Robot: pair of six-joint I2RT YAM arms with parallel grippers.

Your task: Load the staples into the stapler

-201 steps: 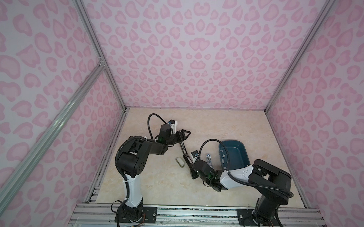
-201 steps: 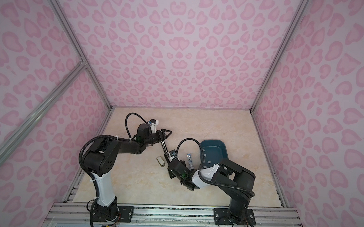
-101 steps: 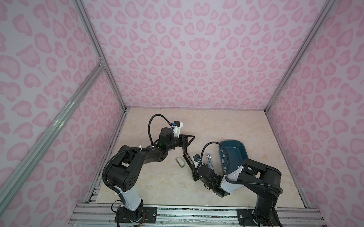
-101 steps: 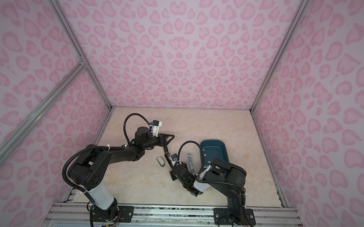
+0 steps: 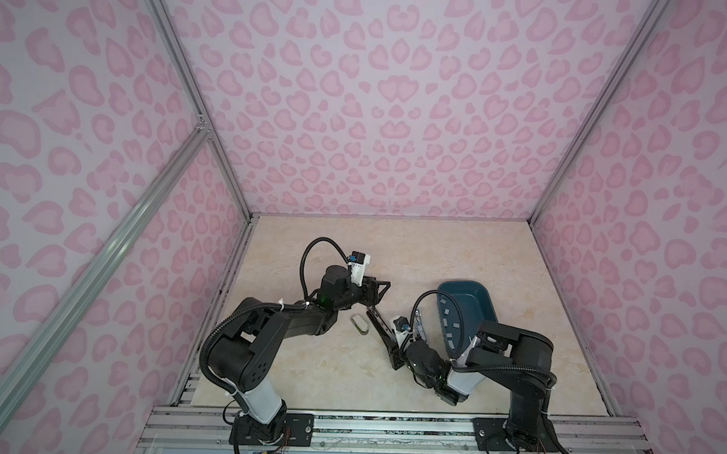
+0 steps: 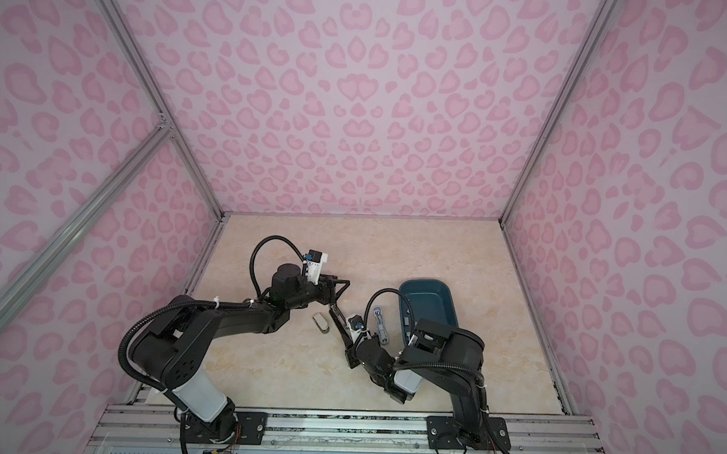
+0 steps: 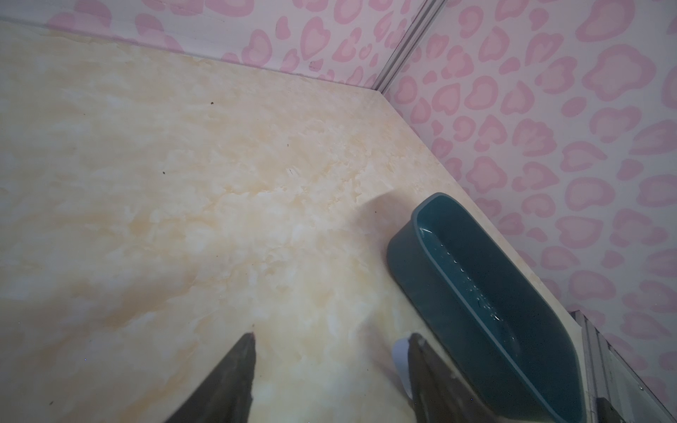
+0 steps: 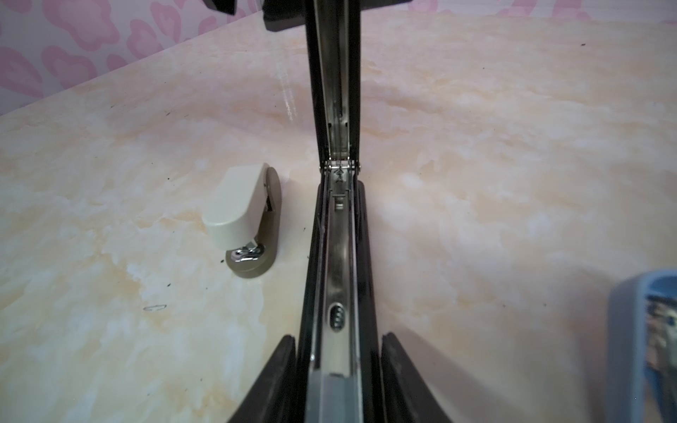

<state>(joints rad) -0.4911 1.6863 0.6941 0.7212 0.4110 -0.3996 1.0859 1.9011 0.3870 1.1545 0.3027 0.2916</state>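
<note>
Mid-surface, the opened stapler (image 8: 339, 256) lies within the right end effector (image 8: 337, 337), parted around it; left end effector (image 7: 331, 337) spread, empty. Staples (image 5: 446, 322) sit in the right-edge tray (image 5: 482, 296); unheld, the stapler may skid during loading.

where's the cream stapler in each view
Top view: cream stapler mid-table, left of the black stapler.
Top view: cream stapler, same spot, left of the black stapler.
Left wrist: not in it.
Right wrist: cream stapler beside the black stapler's hinge.
Landmark: the open black stapler.
</note>
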